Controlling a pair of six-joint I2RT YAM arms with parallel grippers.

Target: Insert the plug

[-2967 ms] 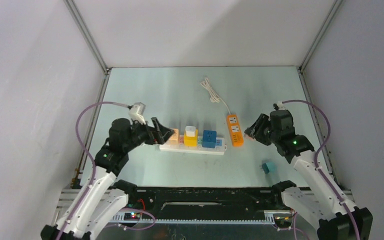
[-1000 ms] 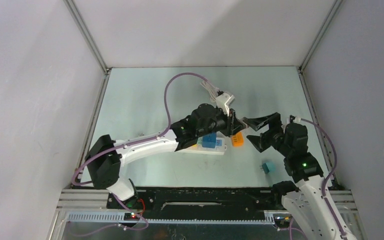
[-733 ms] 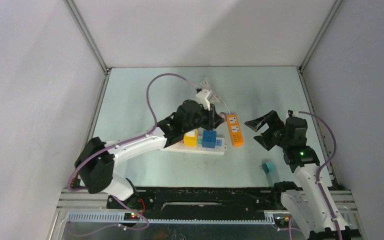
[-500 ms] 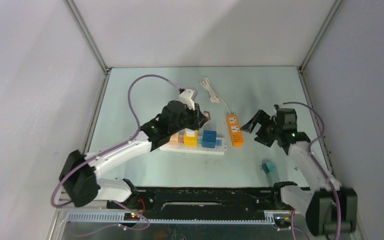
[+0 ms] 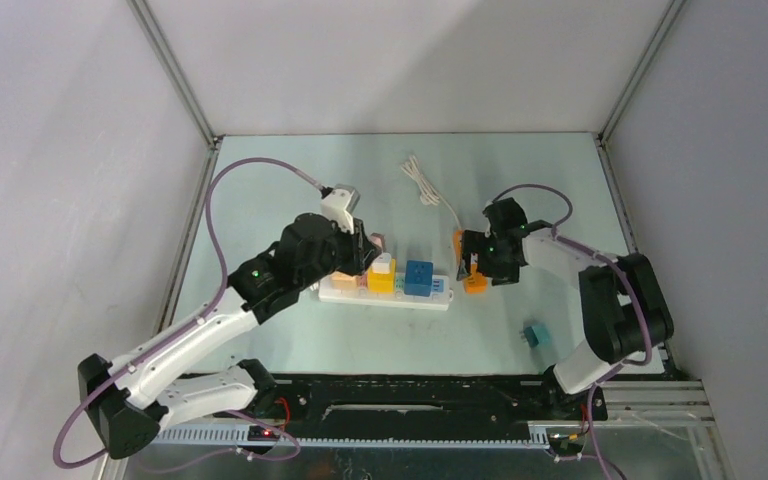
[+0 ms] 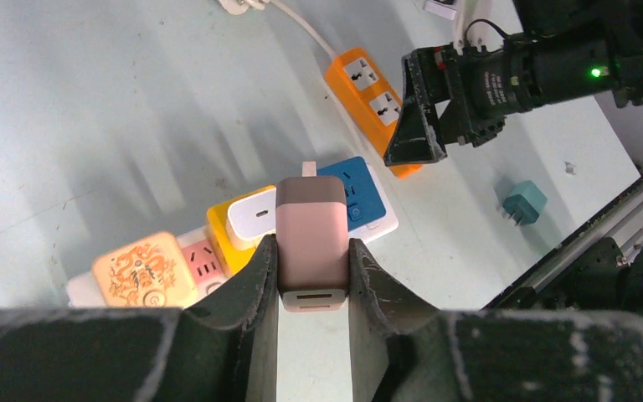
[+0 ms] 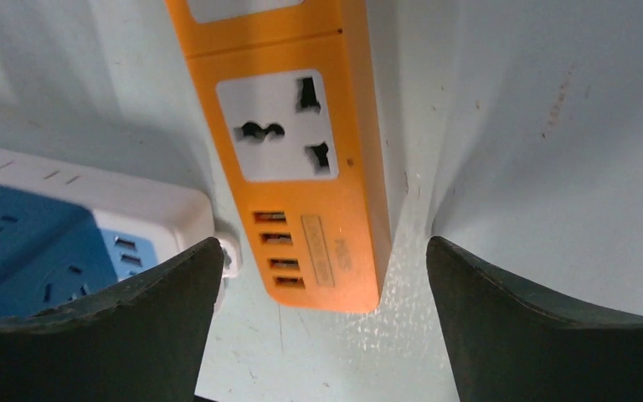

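My left gripper (image 6: 311, 255) is shut on a pink plug (image 6: 311, 226), prongs pointing away, held above the white power strip (image 5: 400, 299). In the top view the plug (image 5: 376, 241) hangs over the strip's middle. The strip carries an orange adapter (image 6: 142, 268), a yellow-and-white adapter (image 6: 247, 219) and a blue one (image 6: 360, 193); a bare pink socket (image 6: 203, 261) shows between the orange and yellow ones. My right gripper (image 7: 322, 247) is open, its fingers straddling the near end of the orange power strip (image 7: 301, 167) without touching it.
A teal plug (image 5: 536, 334) lies loose near the front right. The orange strip's white cable (image 5: 422, 180) is bundled at the back. The white strip's end (image 7: 134, 201) lies close to my right gripper's left finger. Grey walls enclose the table on three sides.
My left arm swung back to the left from over the orange strip to over the white strip, still holding the pink plug. My right arm moved left and down onto the orange strip's near end.
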